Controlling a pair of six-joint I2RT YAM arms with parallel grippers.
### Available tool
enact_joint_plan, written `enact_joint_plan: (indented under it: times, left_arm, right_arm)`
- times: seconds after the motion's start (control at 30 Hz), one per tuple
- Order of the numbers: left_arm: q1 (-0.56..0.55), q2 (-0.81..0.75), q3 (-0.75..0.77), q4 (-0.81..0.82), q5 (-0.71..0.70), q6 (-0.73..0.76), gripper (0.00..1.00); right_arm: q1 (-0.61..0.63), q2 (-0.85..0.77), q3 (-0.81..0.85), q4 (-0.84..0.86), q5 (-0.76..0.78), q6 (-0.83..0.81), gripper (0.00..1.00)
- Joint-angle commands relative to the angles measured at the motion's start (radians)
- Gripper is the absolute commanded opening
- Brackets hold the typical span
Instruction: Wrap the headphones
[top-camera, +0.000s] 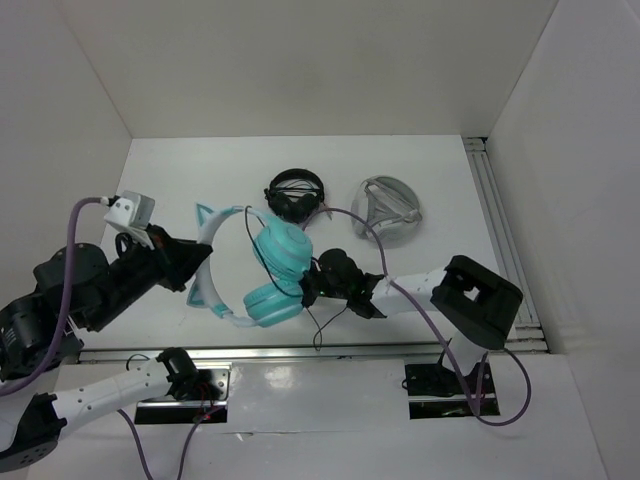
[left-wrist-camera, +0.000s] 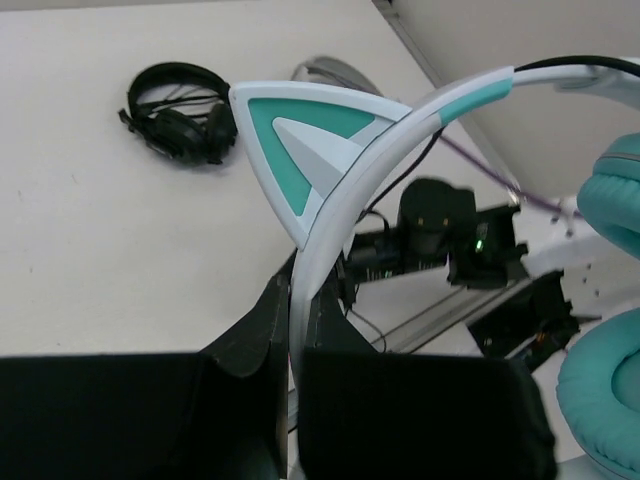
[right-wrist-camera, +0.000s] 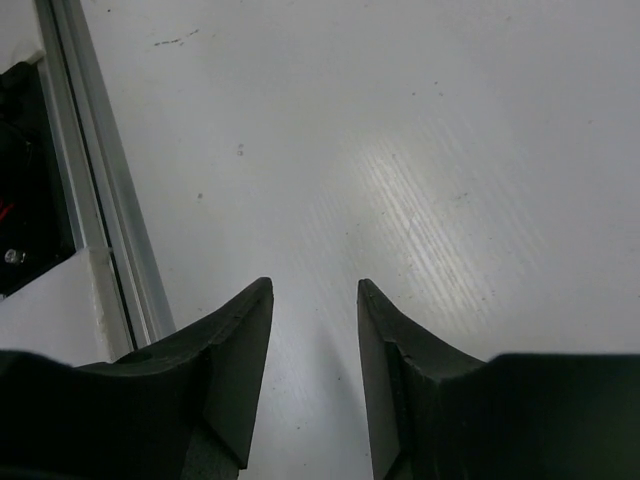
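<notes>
The left gripper (left-wrist-camera: 293, 305) is clenched on the pale headband (left-wrist-camera: 345, 190) of the headphones (top-camera: 283, 255), apparently to steady them at the table's (top-camera: 170, 180) near middle with the cups toward the other arm. The right gripper (right-wrist-camera: 314, 300) stands parted, grasping nothing (only bare tabletop shows between its fingers). It sits beside the cups where the thin black cable (top-camera: 317, 330) trails loose, probably ready to gather it. Beyond lie the black headphones (top-camera: 295, 195) and the grey-white headphones (top-camera: 388, 212), out of the way.

We see a white tabletop (top-camera: 180, 170) with a metal rail (top-camera: 500, 230) along its right edge. Toward the back lie small black headphones (top-camera: 296, 195) and, near them on the right, grey-white headphones (top-camera: 386, 210). Nearer the front are the teal headphones (top-camera: 280, 250); we cannot tell how much of them rests on the surface. Their thin black cable (top-camera: 314, 338) trails toward the near edge.
</notes>
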Motion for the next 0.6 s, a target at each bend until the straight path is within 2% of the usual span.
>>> enact_joint_plan:
  times: [0.0,0.03,0.13,0.2,0.33,0.4,0.57]
  left_arm:
    - [-0.002,-0.011,0.053,0.153,-0.136,-0.116,0.00]
    - [-0.002,-0.002,0.064,0.153,-0.158,-0.141,0.00]
    - [-0.002,0.007,0.064,0.129,-0.259,-0.199,0.00]
    - [-0.002,0.007,0.073,0.113,-0.348,-0.236,0.00]
    - [-0.002,0.030,0.064,0.058,-0.517,-0.334,0.00]
    - [-0.002,0.044,0.050,0.046,-0.612,-0.345,0.00]
    - [0.007,0.123,0.024,-0.012,-0.773,-0.406,0.00]
  right_arm:
    - [-0.003,0.051,-0.036,0.276,-0.046,0.076,0.45]
    - [-0.003,0.063,-0.050,0.287,-0.058,0.085,0.43]
    - [0.008,0.085,-0.075,0.313,-0.036,0.096,0.16]
    - [0.032,0.085,-0.099,0.313,-0.007,0.096,0.02]
    - [0.152,0.027,-0.136,0.207,0.188,0.096,0.00]
    - [0.252,-0.033,-0.150,0.171,0.320,0.096,0.00]
    - [0.507,-0.145,-0.106,-0.093,0.668,0.141,0.00]
